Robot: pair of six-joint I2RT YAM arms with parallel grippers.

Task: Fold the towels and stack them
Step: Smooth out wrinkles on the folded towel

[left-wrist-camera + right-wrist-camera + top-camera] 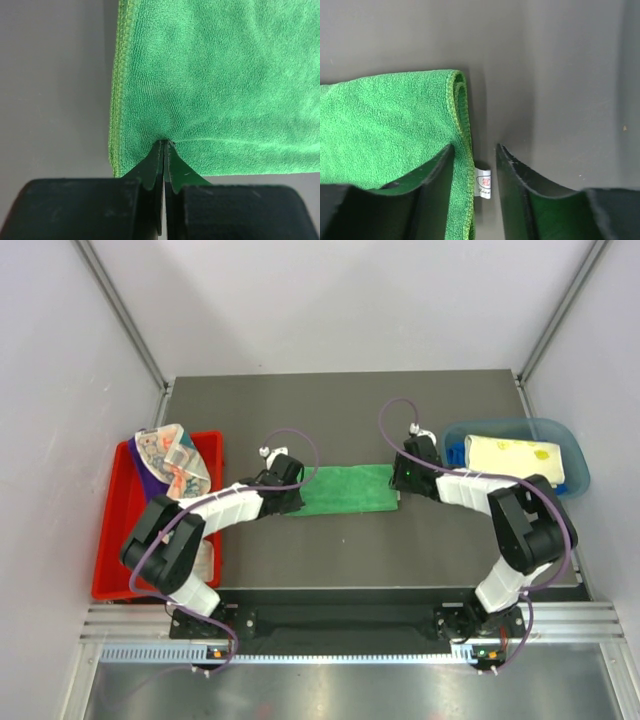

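A green towel lies folded in a long strip across the middle of the dark table. My left gripper is at its left end, shut on the towel's near edge. My right gripper is open at the towel's right end; its left finger rests on the cloth and the right finger on bare table, with the white label between them. A pale yellow towel lies in the blue bin over a blue towel. A white lettered towel and a purple one lie in the red tray.
The red tray stands at the left table edge. The translucent blue bin stands at the right edge. White walls enclose the table on three sides.
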